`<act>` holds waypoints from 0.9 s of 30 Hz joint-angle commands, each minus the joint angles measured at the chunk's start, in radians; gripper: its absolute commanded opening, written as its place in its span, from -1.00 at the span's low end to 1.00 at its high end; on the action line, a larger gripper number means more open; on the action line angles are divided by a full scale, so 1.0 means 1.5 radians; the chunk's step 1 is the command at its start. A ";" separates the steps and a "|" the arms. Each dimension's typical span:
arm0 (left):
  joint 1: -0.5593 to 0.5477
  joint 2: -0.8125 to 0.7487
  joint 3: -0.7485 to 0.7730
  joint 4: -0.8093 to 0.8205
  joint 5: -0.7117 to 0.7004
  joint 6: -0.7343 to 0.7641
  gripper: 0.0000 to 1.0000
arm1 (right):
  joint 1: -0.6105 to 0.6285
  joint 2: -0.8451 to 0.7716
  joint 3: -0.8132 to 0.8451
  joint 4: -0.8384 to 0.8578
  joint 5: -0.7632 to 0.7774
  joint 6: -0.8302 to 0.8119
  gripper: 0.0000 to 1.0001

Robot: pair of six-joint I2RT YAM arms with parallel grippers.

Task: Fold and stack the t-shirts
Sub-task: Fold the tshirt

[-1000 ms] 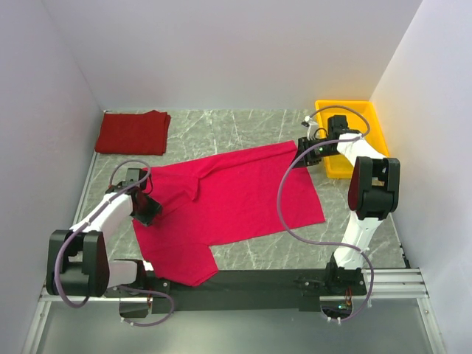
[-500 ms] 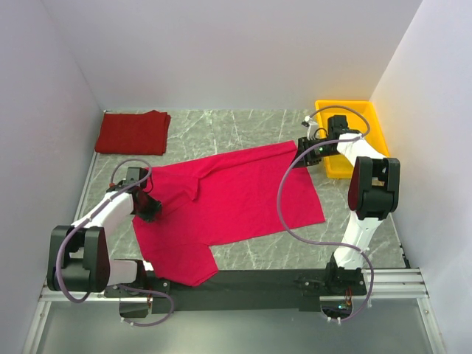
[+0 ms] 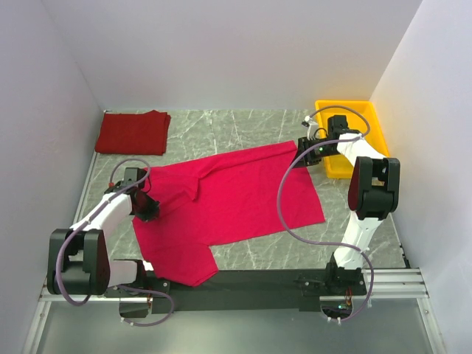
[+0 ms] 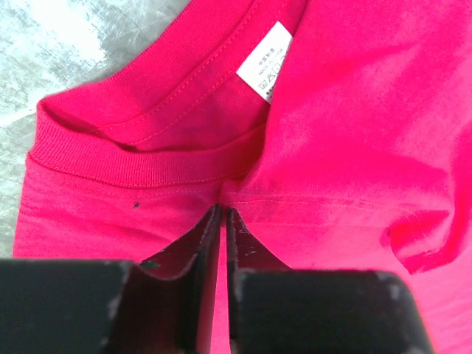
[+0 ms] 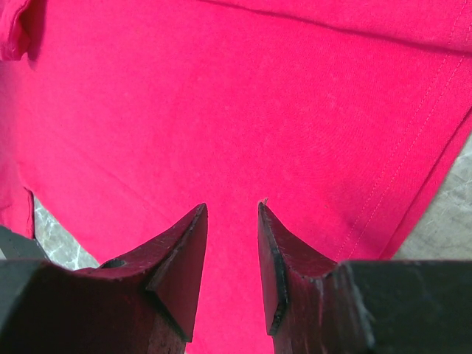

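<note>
1. Since a second ago, my left gripper (image 3: pixel 147 209) had crept a little inward along the near-left edge of the bright crimson cloth t-shirt (image 3: pixel 236 199); the right arm and the cloth had barely changed
2. The bright crimson cloth t-shirt lay spread open and slightly askew across the middle of the grey marble-patterned table (image 3: pixel 243 129), with one sleeve reaching toward the arm bases
3. In the left wrist view, the left gripper's fingers (image 4: pixel 193 243) were pressed almost together and clenched on a pinch of that shirt just below its ribbed neckband (image 4: pixel 133 166); a crease ran up from the tips toward the small white neck label (image 4: pixel 267 65)
4. My right gripper (image 3: pixel 304 153) sat at the shirt's far right corner, just beside the yellow plastic tray (image 3: pixel 369 110)
5. In the right wrist view its fingers (image 5: pixel 184 251) stood apart, released, with flat crimson cloth showing in the gap and the stitched hem running off to the right
6. The darker red cloth t-shirt (image 3: pixel 133 133) lay folded in the far left corner of the table, well apart from the right arm
</note>
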 commanded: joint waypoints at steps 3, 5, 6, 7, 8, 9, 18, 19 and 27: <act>0.012 -0.030 -0.013 0.020 0.027 0.028 -0.88 | 0.000 -0.032 0.010 0.009 -0.013 0.006 -0.18; 0.014 -0.033 -0.018 0.025 0.032 0.032 -0.99 | 0.000 -0.032 0.010 0.009 -0.014 0.006 -0.18; 0.015 -0.035 -0.019 0.025 0.034 0.034 -0.99 | 0.000 -0.033 0.010 0.010 -0.013 0.006 -0.18; 0.015 -0.036 -0.018 0.024 0.038 0.036 -0.99 | 0.000 -0.032 0.009 0.010 -0.014 0.006 -0.18; 0.016 -0.038 -0.016 0.022 0.039 0.040 -0.99 | 0.000 -0.033 0.009 0.011 -0.014 0.006 -0.18; 0.016 -0.042 -0.014 0.019 0.039 0.042 -0.99 | 0.000 -0.033 0.008 0.010 -0.013 0.006 -0.18; 0.044 -0.099 -0.011 -0.035 0.035 0.059 -0.99 | 0.000 -0.035 0.003 0.018 -0.016 0.007 -0.18; 0.046 -0.103 -0.012 -0.035 0.038 0.059 -0.99 | 0.000 -0.034 0.003 0.019 -0.017 0.008 -0.18; 0.067 -0.108 0.001 -0.055 0.042 0.064 -0.99 | 0.000 -0.034 0.006 0.018 -0.020 0.008 -0.18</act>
